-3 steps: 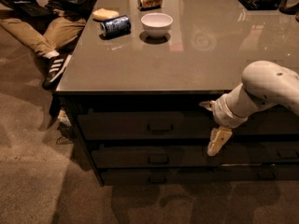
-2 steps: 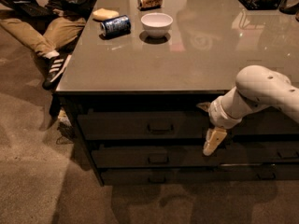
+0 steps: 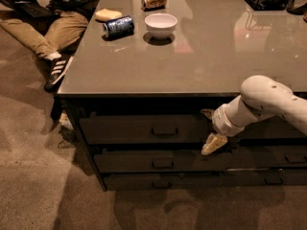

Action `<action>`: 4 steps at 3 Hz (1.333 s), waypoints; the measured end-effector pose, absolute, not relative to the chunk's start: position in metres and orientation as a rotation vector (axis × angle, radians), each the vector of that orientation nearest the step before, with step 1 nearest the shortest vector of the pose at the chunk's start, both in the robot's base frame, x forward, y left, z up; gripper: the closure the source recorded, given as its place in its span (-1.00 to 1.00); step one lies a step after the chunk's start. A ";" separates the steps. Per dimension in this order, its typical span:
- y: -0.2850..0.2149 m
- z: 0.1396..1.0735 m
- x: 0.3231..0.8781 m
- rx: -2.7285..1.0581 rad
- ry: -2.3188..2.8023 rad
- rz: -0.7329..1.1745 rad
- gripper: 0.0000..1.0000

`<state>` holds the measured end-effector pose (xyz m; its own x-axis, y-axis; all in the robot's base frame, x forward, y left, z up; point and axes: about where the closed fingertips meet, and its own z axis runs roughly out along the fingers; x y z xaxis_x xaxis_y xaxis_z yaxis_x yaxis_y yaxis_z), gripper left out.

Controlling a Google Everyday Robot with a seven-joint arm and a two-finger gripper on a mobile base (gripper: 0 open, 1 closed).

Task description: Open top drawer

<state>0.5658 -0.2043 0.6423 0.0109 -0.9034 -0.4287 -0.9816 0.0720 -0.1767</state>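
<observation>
Top drawer (image 3: 124,128) is sitting shut, flush under the countertop (image 3: 192,56), uppermost of the stacked fronts. Judging it rigid and fairly heavy, likely sliding straight out on runners. The small metal bar handle (image 3: 164,132) at centre is offering a hold, narrow and probably slick. Gripper (image 3: 211,128) is hovering right of the handle, close to the front, jaws looking spread apart and holding nothing.

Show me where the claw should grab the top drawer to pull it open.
Probably the small bar handle at the centre of the top drawer. It lies horizontal on the flat front, so come straight in from the front and close over it. The claw hangs to the right of it.
</observation>
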 end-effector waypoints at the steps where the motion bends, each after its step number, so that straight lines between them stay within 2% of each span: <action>1: -0.204 0.657 0.531 -1.887 1.902 0.266 -0.03; 2: -0.202 0.673 0.487 -1.915 1.899 0.319 0.44; 3: -0.201 0.678 0.471 -1.924 1.901 0.351 0.90; 4: -0.201 0.680 0.469 -1.924 1.901 0.351 1.00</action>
